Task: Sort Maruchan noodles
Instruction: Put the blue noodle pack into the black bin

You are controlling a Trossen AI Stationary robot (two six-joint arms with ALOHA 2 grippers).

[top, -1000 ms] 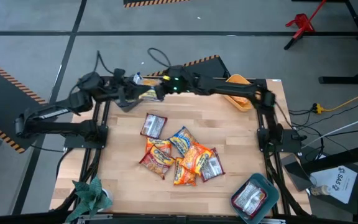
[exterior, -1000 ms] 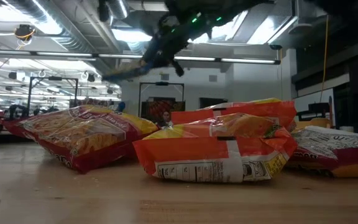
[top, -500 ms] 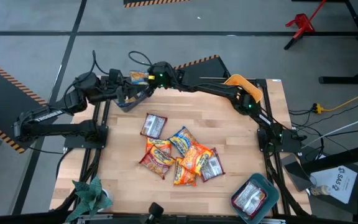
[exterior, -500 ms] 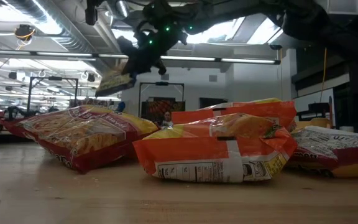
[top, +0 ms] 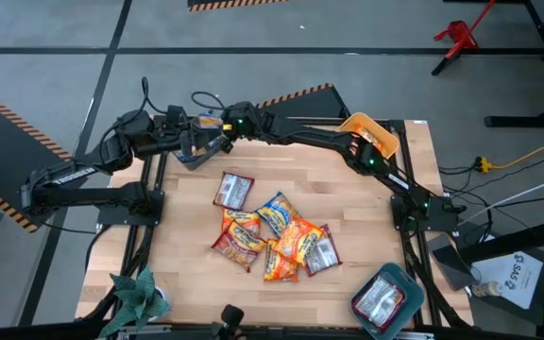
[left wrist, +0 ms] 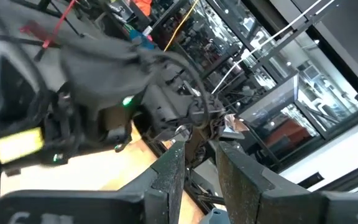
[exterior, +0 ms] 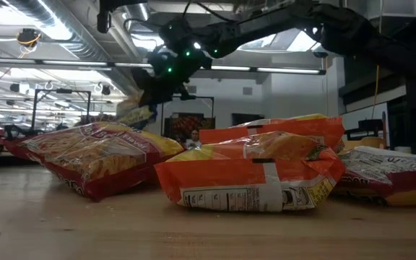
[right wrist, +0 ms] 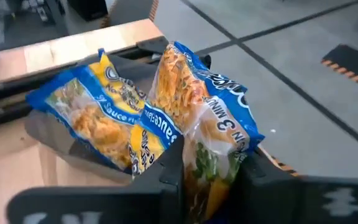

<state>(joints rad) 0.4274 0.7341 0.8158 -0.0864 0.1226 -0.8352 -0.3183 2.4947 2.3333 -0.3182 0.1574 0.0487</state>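
Note:
My right gripper (top: 219, 124) has reached across to the table's far left corner and is shut on a blue-and-yellow noodle packet (right wrist: 197, 106), also seen in the low view as the held packet (exterior: 136, 112). It hangs over the grey bin (top: 195, 156). A second blue-and-yellow packet (right wrist: 95, 118) lies flat inside that bin. My left gripper (top: 187, 142) waits beside the bin, open and holding nothing (left wrist: 197, 155). Several more packets (top: 277, 236), orange, blue and silver, lie heaped mid-table. One silver packet (top: 379, 300) lies in the teal bin. My right gripper pinches the blue-and-yellow packet between its two fingers at one end (right wrist: 207, 158). The fingers slant downward from the table's right. The packet is lifted clear and sticks out beyond the fingertips, hanging just above the packet in the grey bin.
The yellow bin (top: 366, 132) stands at the far right corner and the teal bin (top: 399, 283) at the near right corner. A lone silver-and-red packet (top: 233, 190) lies apart from the heap. My left arm (top: 111, 156) is close to the grey bin.
My right gripper has carried the blue-and-yellow packet toward the table's far left corner and then down, over the grey bin. It has stayed shut on the packet. The packet has tipped from lying nearly level to hanging lower.

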